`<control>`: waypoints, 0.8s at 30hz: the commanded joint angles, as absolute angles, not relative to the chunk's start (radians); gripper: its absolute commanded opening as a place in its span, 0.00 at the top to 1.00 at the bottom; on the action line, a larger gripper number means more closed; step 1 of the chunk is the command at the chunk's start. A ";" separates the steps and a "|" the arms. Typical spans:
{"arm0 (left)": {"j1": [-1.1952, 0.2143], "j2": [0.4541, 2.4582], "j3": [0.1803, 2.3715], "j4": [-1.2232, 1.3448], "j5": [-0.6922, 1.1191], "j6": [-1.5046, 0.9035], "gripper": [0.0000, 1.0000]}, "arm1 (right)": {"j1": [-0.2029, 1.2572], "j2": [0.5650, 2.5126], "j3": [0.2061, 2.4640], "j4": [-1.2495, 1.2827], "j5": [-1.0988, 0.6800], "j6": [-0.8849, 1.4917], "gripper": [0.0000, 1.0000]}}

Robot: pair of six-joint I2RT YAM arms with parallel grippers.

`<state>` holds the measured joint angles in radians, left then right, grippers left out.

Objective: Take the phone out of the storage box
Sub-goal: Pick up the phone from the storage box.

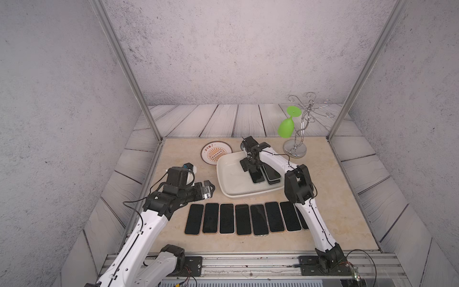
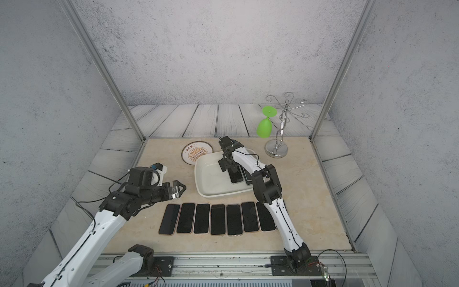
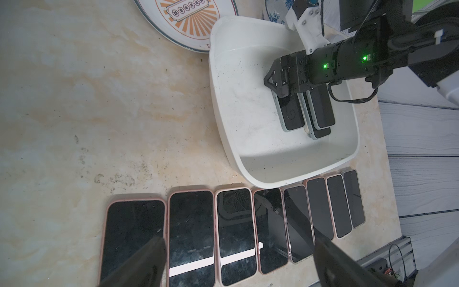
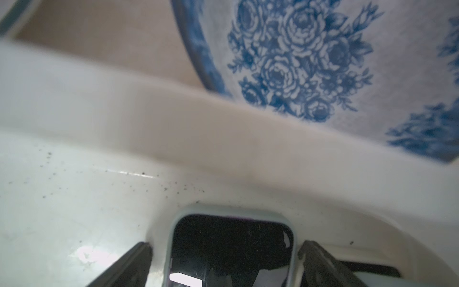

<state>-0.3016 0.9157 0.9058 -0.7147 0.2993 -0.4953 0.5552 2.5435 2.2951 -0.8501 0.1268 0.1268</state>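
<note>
Several phones (image 3: 293, 116) partly hidden beneath right end effector (image 3: 279, 83)

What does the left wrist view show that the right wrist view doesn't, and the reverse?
Left wrist only: the row of phones on the table, the orange plate, the right gripper seen from outside. Right wrist only: its open fingers flanking the end of a phone. Both: the storage box, that phone, the blue-and-white dish.
</note>
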 commanded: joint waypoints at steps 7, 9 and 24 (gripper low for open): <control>-0.307 0.907 0.905 -0.725 0.291 -0.494 0.01 | 0.553 2.564 2.236 -0.913 -0.133 0.189 0.01; -0.307 0.905 0.905 -0.726 0.290 -0.491 0.02 | 0.558 2.546 2.206 -0.917 -0.162 0.193 0.01; -0.308 0.890 0.876 -0.712 0.301 -0.508 0.02 | 0.569 2.364 1.887 -0.923 -0.077 0.166 0.01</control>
